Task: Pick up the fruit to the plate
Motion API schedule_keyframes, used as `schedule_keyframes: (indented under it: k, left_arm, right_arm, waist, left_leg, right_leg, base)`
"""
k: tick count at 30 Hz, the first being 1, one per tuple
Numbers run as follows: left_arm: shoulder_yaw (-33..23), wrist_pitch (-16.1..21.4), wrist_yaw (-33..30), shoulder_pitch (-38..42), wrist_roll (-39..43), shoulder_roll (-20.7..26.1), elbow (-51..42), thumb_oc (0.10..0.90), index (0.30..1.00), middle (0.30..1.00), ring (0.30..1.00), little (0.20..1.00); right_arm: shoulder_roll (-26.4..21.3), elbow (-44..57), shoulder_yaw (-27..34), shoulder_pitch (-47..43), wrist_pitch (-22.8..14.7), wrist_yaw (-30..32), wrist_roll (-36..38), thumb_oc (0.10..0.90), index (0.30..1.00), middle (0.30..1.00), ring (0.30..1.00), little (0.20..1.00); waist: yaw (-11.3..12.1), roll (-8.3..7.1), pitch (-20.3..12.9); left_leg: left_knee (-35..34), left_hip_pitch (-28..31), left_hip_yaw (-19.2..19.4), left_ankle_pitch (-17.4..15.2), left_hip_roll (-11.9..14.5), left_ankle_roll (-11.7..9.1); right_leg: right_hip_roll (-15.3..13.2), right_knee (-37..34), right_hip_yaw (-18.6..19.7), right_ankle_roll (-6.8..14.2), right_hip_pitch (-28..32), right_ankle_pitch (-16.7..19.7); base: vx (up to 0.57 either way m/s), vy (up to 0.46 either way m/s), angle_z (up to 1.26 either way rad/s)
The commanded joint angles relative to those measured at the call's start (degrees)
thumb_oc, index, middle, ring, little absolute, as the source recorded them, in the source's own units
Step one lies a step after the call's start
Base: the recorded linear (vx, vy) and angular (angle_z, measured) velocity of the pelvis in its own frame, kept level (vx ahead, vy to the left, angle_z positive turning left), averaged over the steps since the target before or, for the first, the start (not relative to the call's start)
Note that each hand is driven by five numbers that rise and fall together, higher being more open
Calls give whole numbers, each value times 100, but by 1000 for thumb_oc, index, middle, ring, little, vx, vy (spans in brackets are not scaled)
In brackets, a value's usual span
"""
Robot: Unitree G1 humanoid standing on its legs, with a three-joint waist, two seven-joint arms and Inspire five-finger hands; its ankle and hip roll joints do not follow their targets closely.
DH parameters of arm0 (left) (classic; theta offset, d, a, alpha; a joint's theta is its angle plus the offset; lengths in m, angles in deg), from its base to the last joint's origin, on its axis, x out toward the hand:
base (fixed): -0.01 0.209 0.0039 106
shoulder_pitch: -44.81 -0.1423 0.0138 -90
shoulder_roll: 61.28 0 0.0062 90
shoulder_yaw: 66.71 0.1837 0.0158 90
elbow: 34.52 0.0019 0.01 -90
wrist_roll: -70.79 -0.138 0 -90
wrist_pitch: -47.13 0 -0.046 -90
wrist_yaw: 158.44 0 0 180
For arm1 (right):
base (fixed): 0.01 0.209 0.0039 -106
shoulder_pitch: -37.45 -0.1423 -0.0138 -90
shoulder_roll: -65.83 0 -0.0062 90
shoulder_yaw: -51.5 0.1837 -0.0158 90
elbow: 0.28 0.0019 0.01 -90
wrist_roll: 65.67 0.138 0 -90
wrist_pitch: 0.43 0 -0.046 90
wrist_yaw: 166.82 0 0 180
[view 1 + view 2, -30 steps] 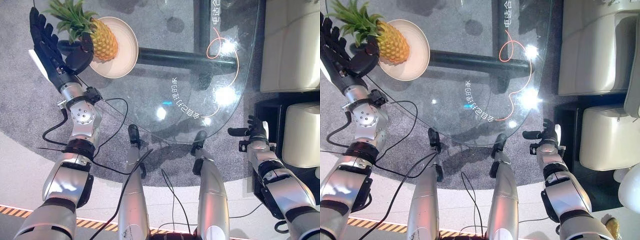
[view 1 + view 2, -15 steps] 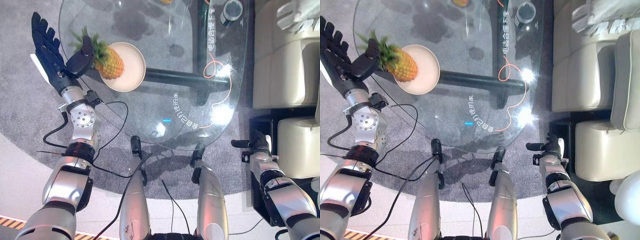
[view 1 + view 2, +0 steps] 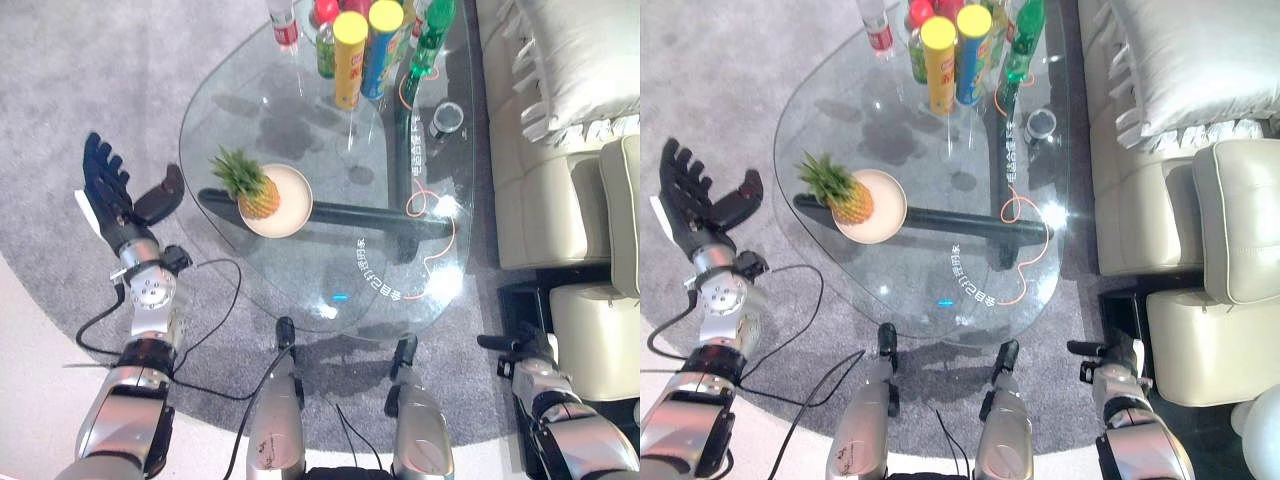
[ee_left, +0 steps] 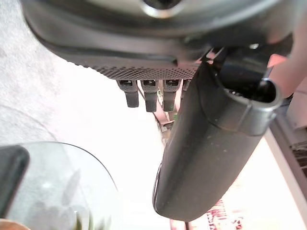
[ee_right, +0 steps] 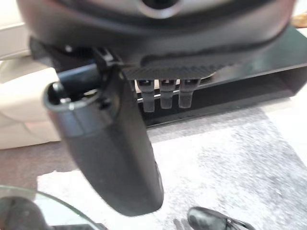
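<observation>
grey carpet (image 3: 90, 90) under glass table (image 3: 300, 290), cream sofa (image 3: 560, 120) on robot's right. pineapple (image 3: 248, 185) sits upright on cream plate (image 3: 290, 205), bottles and cans (image 3: 355, 35) at far end. left hand (image 3: 115, 200) spread open, clear of table edge, holding nothing. right hand (image 3: 520, 345) low by sofa, fingers straight.
</observation>
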Motion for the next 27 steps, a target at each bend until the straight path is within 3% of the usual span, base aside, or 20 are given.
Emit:
schedule_keyframes:
  k: [1, 5, 9, 17, 22, 27]
  left_arm:
    - [-288, 92, 259, -416, -223, 150, 132, 800, 900, 900, 900, 900]
    - [-419, -357, 635, -1108, -722, 27, 470, 800, 900, 900, 900, 900]
    - [-474, -535, 1033, -1701, -1418, -69, 1163, 800, 900, 900, 900, 900]
    - [-42, -1155, 1743, -2123, -2107, -286, 2520, 800, 900, 900, 900, 900]
    - [157, -2174, 2150, -2249, -2417, -610, 3260, 800, 900, 900, 900, 900]
    - [245, -2666, 2442, -2343, -2676, -875, 3488, 800, 900, 900, 900, 900]
  right_arm:
    - [-204, -181, 228, 892, -290, -16, -424, 800, 900, 900, 900, 900]
    - [-53, -173, 422, 1380, -208, -145, -725, 800, 900, 900, 900, 900]
    - [113, -222, 476, 1746, -125, -310, -1036, 800, 900, 900, 900, 900]
    - [379, -466, 207, 1963, -34, -585, -1584, 800, 900, 900, 900, 900]
    - [515, -650, 53, 1933, 106, -733, -1894, 800, 900, 900, 900, 900]
    - [634, -814, -102, 1910, 258, -922, -2296, 800, 900, 900, 900, 900]
  waist:
    - [97, -66, -1228]
    - [95, -86, -1561]
    - [83, -105, -1875]
    - [-19, -82, -2197]
    - [-57, -60, -2350]
    - [-66, -44, -2448]
  left_leg:
    - [191, 160, 92, -329, 369, -275]
    - [35, 572, 160, -312, 389, -267]
    - [-61, 908, 211, -328, 421, -279]
    - [-61, 1150, 324, -386, 441, -321]
    - [-61, 1221, 369, -383, 480, -337]
    - [-61, 1299, 406, -417, 517, -338]
  right_leg:
    - [-453, 532, 1, 145, -105, -299]
    - [-429, 402, -36, 158, 302, -286]
    - [-419, 220, -80, 196, 658, -215]
    - [-419, -21, -214, 246, 1046, -142]
    - [-407, -84, -297, 246, 1149, -154]
    - [-389, -105, -310, 224, 1195, -180]
  base:
    - [246, 34, 9]
    - [207, 3, -3]
    - [178, -13, 0]
    - [58, -3, 0]
    - [32, 10, 1]
    - [41, 10, 0]
